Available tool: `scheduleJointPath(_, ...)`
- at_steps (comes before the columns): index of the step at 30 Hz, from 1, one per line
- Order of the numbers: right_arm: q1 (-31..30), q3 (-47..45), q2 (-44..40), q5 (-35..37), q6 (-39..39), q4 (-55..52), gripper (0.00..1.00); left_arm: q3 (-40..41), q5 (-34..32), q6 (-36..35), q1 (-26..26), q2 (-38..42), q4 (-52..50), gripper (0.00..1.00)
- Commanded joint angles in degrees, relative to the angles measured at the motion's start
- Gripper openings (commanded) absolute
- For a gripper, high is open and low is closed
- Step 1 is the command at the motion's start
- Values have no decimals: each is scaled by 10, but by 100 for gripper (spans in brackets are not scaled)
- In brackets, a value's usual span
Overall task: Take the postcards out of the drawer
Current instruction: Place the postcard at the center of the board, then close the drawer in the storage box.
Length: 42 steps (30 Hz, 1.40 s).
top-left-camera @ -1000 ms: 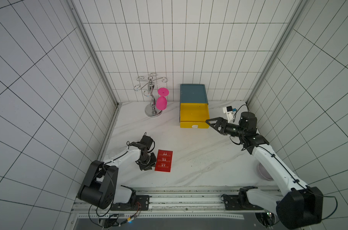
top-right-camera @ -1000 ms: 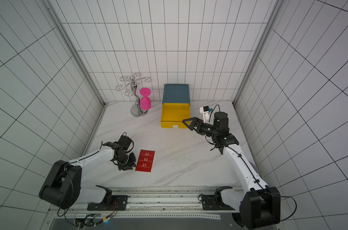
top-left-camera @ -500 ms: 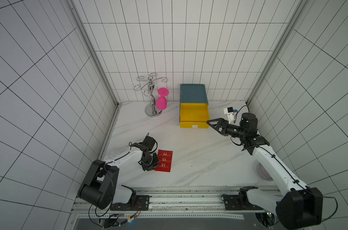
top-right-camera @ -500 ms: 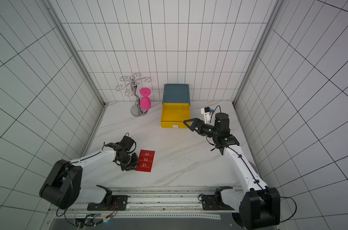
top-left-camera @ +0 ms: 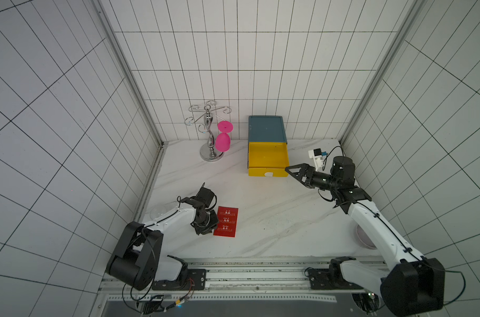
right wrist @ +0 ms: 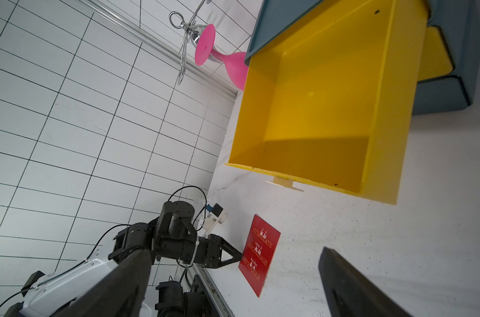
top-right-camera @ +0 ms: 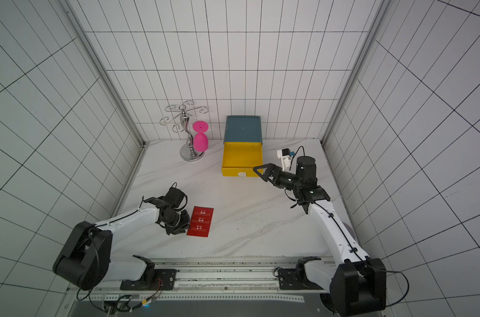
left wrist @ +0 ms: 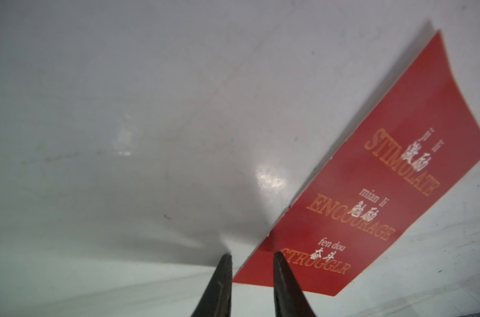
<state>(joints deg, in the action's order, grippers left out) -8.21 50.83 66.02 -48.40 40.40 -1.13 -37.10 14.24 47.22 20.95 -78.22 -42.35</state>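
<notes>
The left gripper's (left wrist: 251,259) slim black fingers (left wrist: 284,277) stood narrowly parted, holding nothing, astride an edge of the flat red printed postcards (left wrist: 384,178). These lay on the white marble tabletop (top-left-camera: 274,214), well apart from the emptied yellow plastic drawer (top-left-camera: 266,173). The right gripper (top-left-camera: 288,170) hung wide open and empty. Removal looked finished, and the next move was probably only lifting clear.

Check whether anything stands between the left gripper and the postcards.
Nothing visible does. The left gripper is right at the edge of the postcards on the table, its jaws slightly apart, with no other thing between them.

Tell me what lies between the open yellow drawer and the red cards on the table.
Nothing: only bare white table runs between the drawer and the cards, as shown in both top views.
</notes>
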Motion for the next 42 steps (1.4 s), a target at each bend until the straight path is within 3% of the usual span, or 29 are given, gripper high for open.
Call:
scheduleJointPath(1,6,-15,-12,-6,-9,2,99,41,25,8,2,-3,47,27)
scheduleJointPath(23,7,-19,-14,-6,-7,2,99,62,64,19,5,17,72,27)
scheduleJointPath(28,11,-14,-15,-7,-8,0,99,50,61,22,4,22,63,33)
scheduleJointPath(32,27,7,-15,-1,-27,-20,99,-10,36,22,5,69,18,37)
scheduleJointPath(36,40,70,1,25,-67,-82,99,-106,5,-23,4,105,-5,41)
scheduleJointPath(42,40,172,60,140,-121,-161,99,-190,6,-103,4,81,59,45)
